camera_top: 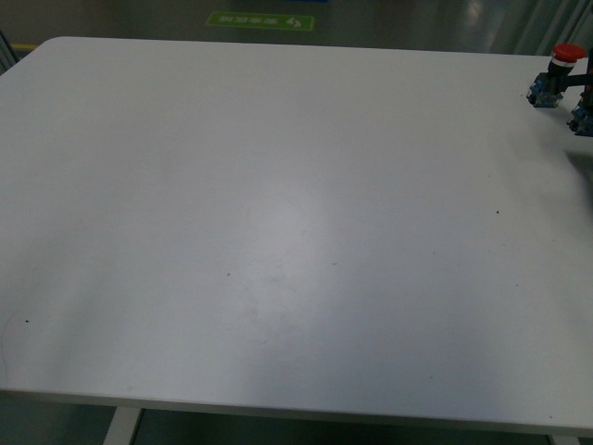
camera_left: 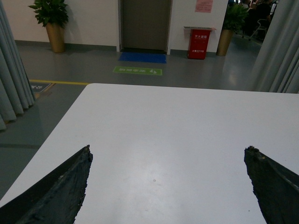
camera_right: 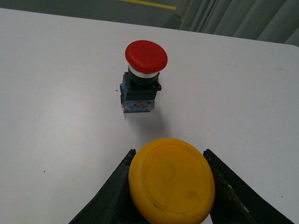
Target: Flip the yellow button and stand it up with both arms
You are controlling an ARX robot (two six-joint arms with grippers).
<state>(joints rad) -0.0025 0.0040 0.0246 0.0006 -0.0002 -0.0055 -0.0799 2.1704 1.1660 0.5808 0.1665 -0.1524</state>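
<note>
Front view: white desk (camera_top: 278,232), most of it bare. At its far right corner a red button (camera_top: 562,57) stands upright, mushroom cap on top, blue block below. A dark piece of the right arm (camera_top: 586,76) sits just beside it, cut off by the frame edge. No yellow shows here.

Right wrist view fills that in. The yellow button (camera_right: 171,179) lies between the right jaws, its round cap turned toward the camera, with one dark finger (camera_right: 110,198) against each side of the cap. Right jaws are closed on it, fairly narrow. Body of the button is hidden behind the cap; cannot tell whether it rests on the desk or is lifted. The red button (camera_right: 142,79) stands just beyond it, apart, not touching.

Left wrist view: left jaws spread wide, fingers (camera_left: 60,186) at either lower corner with only bare desk (camera_left: 177,121) between them. The left arm is angled low over the desk's near part, looking along it toward the room.

Writing: a green floor marking (camera_left: 138,71) carries white characters, also seen in the front view (camera_top: 261,19), too small to read. A red box (camera_left: 199,43) by the wall has white lettering, unreadable.
</note>
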